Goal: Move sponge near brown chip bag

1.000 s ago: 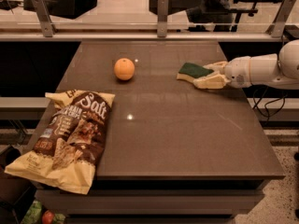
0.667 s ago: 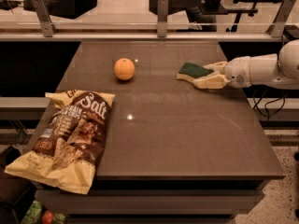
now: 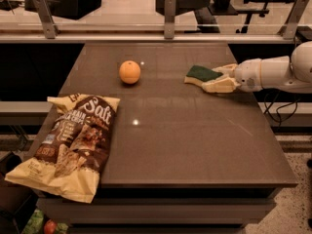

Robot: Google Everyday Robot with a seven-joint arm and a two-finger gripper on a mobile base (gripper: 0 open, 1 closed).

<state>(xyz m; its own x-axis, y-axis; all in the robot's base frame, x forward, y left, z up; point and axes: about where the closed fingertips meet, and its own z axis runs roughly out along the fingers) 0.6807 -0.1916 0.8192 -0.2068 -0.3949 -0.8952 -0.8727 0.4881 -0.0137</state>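
One orange (image 3: 129,72) on one table (image 3: 195,145). One sponge (image 3: 201,73), right of the orange. One gripper (image 3: 213,77), farther right of the orange, at the end of one white arm (image 3: 273,72). One chip bag (image 3: 68,145), left of the orange and nearer the camera. Three metal posts (image 3: 169,13) behind the orange, along one rail (image 3: 107,37). Two bright glints (image 3: 135,122) on the table near the orange.

Smooth brown desk (image 3: 195,145), a soft sheen catching light spots. The orange (image 3: 129,72) looks matt. Front-left of it, the brown chip bag (image 3: 73,145) is crinkled, glossy film. Right of the orange, the sponge (image 3: 202,73) shows a rough dark green top, and the gripper (image 3: 214,78) at it looks like smooth pale plastic.
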